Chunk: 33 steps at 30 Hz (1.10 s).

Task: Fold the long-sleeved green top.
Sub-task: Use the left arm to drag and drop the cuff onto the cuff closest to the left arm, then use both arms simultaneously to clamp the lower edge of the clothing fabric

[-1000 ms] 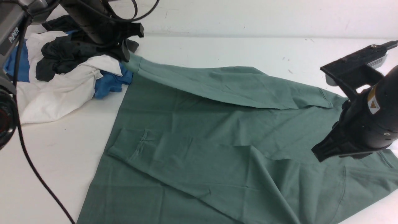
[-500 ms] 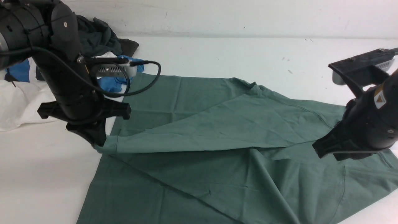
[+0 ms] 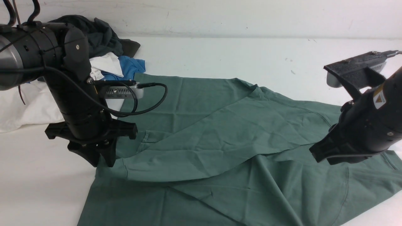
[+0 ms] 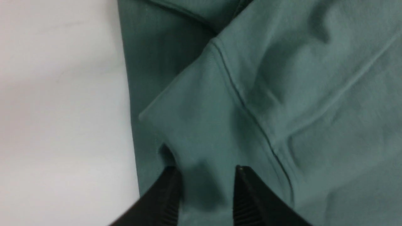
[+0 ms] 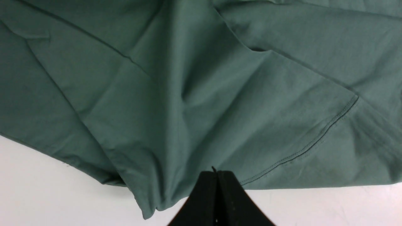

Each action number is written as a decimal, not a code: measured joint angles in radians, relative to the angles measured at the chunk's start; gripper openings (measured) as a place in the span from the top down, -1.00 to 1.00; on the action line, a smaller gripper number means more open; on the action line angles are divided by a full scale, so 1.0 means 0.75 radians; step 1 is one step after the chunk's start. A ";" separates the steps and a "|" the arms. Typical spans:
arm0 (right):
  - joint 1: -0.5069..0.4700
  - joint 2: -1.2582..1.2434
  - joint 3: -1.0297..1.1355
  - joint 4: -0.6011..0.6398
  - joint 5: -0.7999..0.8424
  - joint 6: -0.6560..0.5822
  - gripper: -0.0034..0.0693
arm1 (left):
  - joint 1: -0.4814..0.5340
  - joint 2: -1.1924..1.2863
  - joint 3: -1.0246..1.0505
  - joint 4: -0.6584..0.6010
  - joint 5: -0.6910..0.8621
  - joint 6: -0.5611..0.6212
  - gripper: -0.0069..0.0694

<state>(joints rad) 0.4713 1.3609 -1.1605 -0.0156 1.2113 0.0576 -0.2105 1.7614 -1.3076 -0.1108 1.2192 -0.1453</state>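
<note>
The green long-sleeved top [image 3: 226, 138] lies spread across the table, logo and neck tag hidden. One sleeve [image 3: 201, 150] is folded over the body, its cuff [image 3: 127, 168] at the near left. My left gripper [image 3: 103, 160] hovers just beside that cuff, jaws apart and holding nothing. In the left wrist view [image 4: 207, 171] the cuff [image 4: 194, 125] lies under the open fingers [image 4: 248, 188]. My right gripper [image 3: 320, 156] is shut and empty, held above the top's right side. In the right wrist view [image 5: 216, 173] it is over the top's shoulder end.
A pile of white [image 3: 22, 110], blue [image 3: 133, 66] and dark [image 3: 100, 34] garments sits at the back left behind my left arm. A white wall [image 3: 251, 15] closes the back. Bare table [image 3: 40, 182] shows left of the top.
My left arm carried the sleeve cuff from the back left, near the pile, to the near left over the body and opened its jaws. My right arm barely moved.
</note>
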 joint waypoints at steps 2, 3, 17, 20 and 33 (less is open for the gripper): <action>0.000 -0.002 0.000 -0.001 0.001 -0.001 0.95 | 0.000 -0.023 0.058 0.008 -0.010 0.000 -0.01; 0.000 -0.002 0.000 -0.001 0.001 -0.001 0.95 | 0.000 -0.026 0.066 0.008 -0.010 0.000 -0.02; -0.001 -0.002 0.000 0.012 -0.006 -0.030 0.95 | 0.000 -0.179 0.619 0.095 -0.218 -0.124 -0.17; -0.001 -0.002 0.000 0.021 -0.019 -0.046 0.95 | 0.000 -0.180 0.643 0.089 -0.310 -0.127 -0.17; -0.001 -0.002 0.000 0.029 -0.033 -0.060 0.95 | 0.000 -0.146 0.725 0.068 -0.453 -0.124 -0.07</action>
<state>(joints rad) 0.4703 1.3597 -1.1605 0.0062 1.1863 0.0123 -0.2105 1.6522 -0.7635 -0.0601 0.8792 -0.2383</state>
